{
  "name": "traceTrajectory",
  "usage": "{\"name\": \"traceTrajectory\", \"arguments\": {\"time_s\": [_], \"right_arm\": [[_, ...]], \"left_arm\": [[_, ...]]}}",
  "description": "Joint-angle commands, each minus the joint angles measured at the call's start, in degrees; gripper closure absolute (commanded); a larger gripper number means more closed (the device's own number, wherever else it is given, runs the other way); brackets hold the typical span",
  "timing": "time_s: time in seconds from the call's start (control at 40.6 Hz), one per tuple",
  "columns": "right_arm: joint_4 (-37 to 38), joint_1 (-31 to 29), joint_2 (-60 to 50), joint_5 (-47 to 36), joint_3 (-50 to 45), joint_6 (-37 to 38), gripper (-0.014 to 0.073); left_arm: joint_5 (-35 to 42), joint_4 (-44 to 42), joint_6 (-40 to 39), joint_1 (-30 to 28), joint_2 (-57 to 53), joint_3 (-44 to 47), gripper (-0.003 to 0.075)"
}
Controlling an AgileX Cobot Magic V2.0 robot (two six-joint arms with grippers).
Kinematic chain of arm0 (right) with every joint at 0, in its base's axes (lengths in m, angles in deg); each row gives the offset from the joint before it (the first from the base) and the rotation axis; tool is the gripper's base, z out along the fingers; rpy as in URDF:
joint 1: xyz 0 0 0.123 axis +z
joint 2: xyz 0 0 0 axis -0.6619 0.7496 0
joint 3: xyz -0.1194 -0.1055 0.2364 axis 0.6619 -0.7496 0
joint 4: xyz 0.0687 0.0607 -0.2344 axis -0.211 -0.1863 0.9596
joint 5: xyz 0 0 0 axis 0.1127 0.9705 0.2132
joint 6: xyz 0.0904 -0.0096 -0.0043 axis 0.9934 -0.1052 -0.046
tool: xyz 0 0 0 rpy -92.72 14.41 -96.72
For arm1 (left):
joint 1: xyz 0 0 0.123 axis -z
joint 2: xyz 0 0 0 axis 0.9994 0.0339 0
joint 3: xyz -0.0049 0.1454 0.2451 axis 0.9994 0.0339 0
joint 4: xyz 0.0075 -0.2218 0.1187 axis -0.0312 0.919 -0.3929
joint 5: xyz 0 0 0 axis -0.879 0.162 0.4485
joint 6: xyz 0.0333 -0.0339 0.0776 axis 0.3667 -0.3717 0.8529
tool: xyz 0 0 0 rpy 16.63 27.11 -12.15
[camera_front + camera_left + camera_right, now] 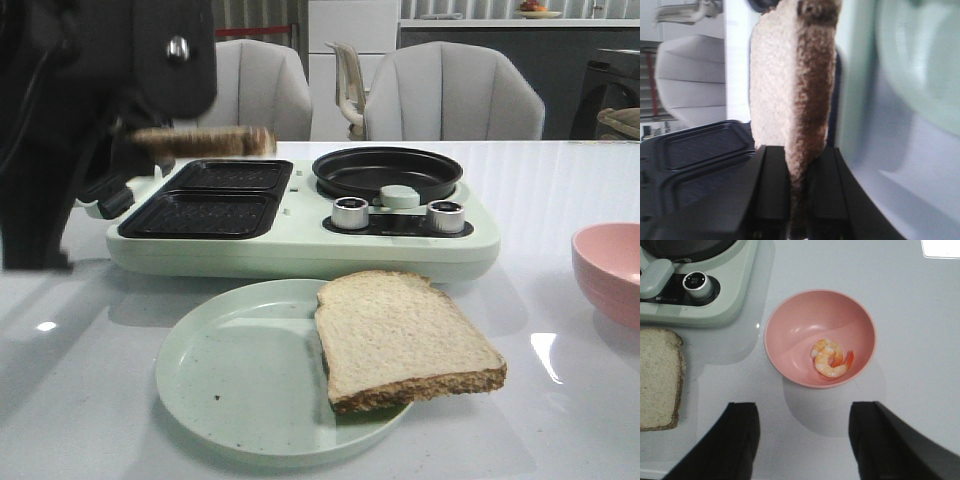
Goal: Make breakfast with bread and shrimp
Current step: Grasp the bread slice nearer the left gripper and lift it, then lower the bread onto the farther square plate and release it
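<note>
My left gripper (pixel 799 155) is shut on one bread slice (pixel 792 85), which it holds flat in the air (pixel 205 140) above the left, back end of the pale green breakfast maker (pixel 300 215), over its black grill trays (pixel 200 213). The other bread slice (pixel 400 335) lies on the right half of a pale green plate (pixel 240 375), overhanging its rim, and its edge shows in the right wrist view (pixel 657 377). A curled orange and white shrimp (pixel 829 359) lies in the pink bowl (pixel 805 320). My right gripper (pixel 804 415) hovers open above the table just beside that bowl, with nothing between its fingers.
The breakfast maker has a round black pan (pixel 387 172) at its right and two silver knobs (pixel 350 212). The pink bowl (pixel 610 270) sits to the right of the breakfast maker. Grey chairs (pixel 450 95) stand behind the table.
</note>
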Motion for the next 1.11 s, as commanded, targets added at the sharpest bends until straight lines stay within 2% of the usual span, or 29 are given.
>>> {"name": "traceTrajectory", "arguments": {"time_s": [0.0, 0.197, 0.443, 0.542, 0.739, 1.084], "right_arm": [[0.1, -0.1, 0.1, -3.5, 1.4, -0.5, 0.0088], [0.1, -0.1, 0.1, -3.5, 1.4, -0.5, 0.0088], [0.1, -0.1, 0.1, -3.5, 1.4, -0.5, 0.0088], [0.1, -0.1, 0.1, -3.5, 1.4, -0.5, 0.0088], [0.1, -0.1, 0.1, -3.5, 1.4, -0.5, 0.0088], [0.1, -0.1, 0.1, -3.5, 1.4, -0.5, 0.0088]], "left_arm": [[3.2, -6.4, -0.9, -4.9, 0.2, -5.2, 0.0621], [12.3, -9.7, -0.9, -15.5, 8.7, -16.2, 0.0621], [20.3, -9.6, 2.0, -22.8, 20.9, -29.5, 0.0621], [21.4, -9.6, 4.9, -24.6, 25.3, -34.0, 0.0621], [24.1, -9.6, 5.4, -27.9, 31.9, -40.1, 0.0621], [24.8, -9.6, 5.6, -31.2, 37.5, -43.3, 0.0600]]}}
